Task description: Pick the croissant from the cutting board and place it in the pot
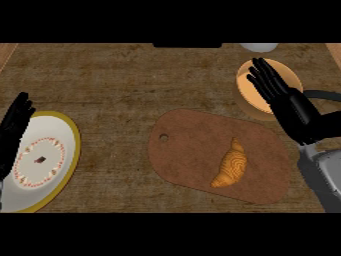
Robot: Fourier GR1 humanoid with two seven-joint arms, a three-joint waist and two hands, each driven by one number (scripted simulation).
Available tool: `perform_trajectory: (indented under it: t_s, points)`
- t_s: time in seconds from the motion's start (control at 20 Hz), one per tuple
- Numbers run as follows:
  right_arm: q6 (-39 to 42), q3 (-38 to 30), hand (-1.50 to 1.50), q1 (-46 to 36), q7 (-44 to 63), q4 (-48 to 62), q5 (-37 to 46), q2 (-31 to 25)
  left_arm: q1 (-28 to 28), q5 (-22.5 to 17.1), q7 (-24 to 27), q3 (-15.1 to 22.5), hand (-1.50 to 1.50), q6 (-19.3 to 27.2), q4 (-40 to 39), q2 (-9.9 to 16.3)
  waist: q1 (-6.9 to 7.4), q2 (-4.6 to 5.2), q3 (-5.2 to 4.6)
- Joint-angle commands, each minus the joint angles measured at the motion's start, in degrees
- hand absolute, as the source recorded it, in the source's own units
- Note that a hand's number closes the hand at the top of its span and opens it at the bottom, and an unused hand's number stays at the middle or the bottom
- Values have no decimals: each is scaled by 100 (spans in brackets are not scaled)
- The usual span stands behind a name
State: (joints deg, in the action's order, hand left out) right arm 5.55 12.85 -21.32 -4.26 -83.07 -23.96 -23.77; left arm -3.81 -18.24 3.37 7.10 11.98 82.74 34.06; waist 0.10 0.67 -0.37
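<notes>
croissant (230, 166) on cutting board (202, 150), centre-right | right hand (287, 102) released, over pot (253, 95), upper right | left hand (7, 131) released, lower left beside plate (58, 145)

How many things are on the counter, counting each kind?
Croissant: 1
Cutting board: 1
Pot: 1
Plate: 1
Pale round thing at the top edge: 1
Total: at least 5
</notes>
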Motion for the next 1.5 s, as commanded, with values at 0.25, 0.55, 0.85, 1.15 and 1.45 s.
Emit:
perform_trajectory:
  t_s: [0.25,0.55,0.85,1.15,1.45]
  points:
    - [1844,-1142,150,-429,553,82,-1085,-1573,-914,-204,204,-306,0,418,461,-812,-126,-79,34]
    - [621,-567,-150,797,-1458,139,2170,-2324,-1012,-326,-161,-144,0,499,509,-1091,-170,-68,49]
    - [765,-728,-150,1513,-1823,-738,2644,-2713,-1075,-122,-178,-133,0,491,476,-1238,-92,-80,37]
    - [1396,-202,-150,1252,-323,-1590,3138,-3255,-1129,-137,-162,-271,0,301,325,-1142,-40,-71,25]
    - [1854,601,-150,489,1682,-2408,3475,-2622,-1372,-122,-381,-356,0,224,319,-1157,46,-62,28]
